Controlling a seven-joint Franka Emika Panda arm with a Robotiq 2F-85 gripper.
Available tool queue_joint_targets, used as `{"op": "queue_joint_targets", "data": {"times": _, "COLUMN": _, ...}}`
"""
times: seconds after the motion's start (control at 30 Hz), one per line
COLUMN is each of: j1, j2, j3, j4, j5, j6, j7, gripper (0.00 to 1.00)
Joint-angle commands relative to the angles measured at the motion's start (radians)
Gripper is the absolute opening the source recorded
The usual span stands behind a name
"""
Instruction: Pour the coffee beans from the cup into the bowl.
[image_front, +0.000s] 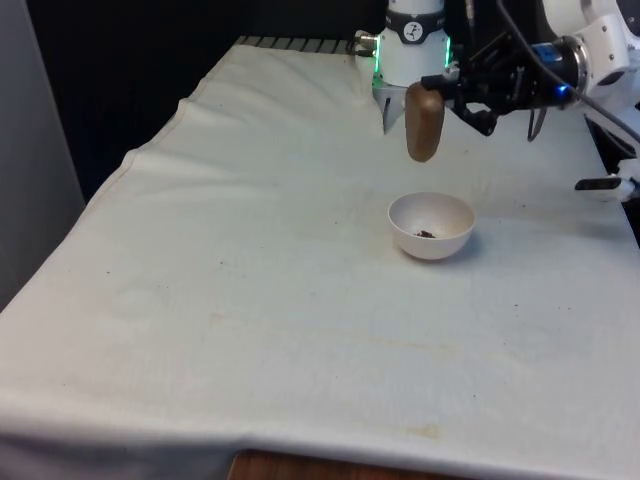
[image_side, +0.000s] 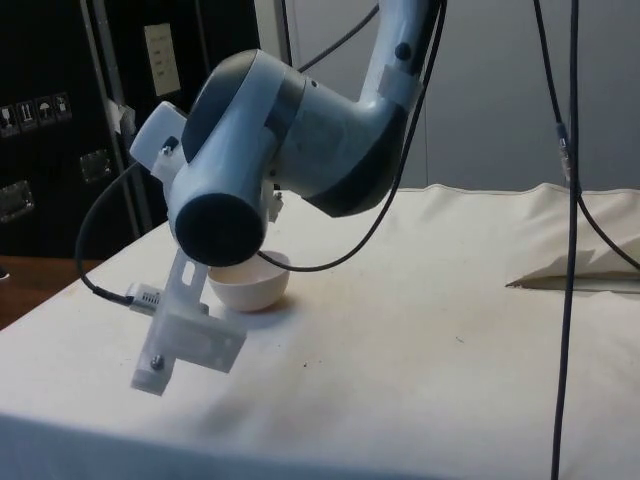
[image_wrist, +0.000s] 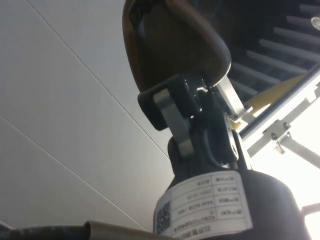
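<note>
We are looking across a counter draped in a white cloth, faintly stained here and there, with black curtains hanging behind its far end. Near the far end, toward the front view's right, a white bowl is sitting upright on the cloth, and a small dark heap of coffee beans is lying in its bottom. In the side view we are seeing the bowl partly hidden behind the arm's big white joint.

Directly above the bowl, and well clear of it, a brown cup is hanging in the air, turned upside down or nearly so (its mouth is pointing down toward the bowl). The end effector is reaching in from the front view's right, level with the counter, and is pinching the cup near its upper end. In the wrist view we are seeing the black fingers pressing against the brown cup, holding it firmly between them.
</note>
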Motion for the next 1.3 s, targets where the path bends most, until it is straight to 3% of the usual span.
{"op": "queue_joint_targets", "data": {"times": 0.0, "j1": 0.002, "j2": -0.002, "j3": -0.003, "j4": -0.006, "j5": -0.008, "j6": -0.004, "j7": -0.007, "gripper": 0.0}}
{"op": "queue_joint_targets", "data": {"times": 0.73, "j1": 0.004, "j2": 0.007, "j3": -0.003, "j4": -0.054, "j5": -0.091, "j6": -0.098, "j7": -0.013, "gripper": 0.0}}
{"op": "queue_joint_targets", "data": {"times": 1.27, "j1": 0.001, "j2": 0.013, "j3": 0.0, "j4": -0.054, "j5": -0.106, "j6": -0.109, "j7": -0.006, "gripper": 0.0}}
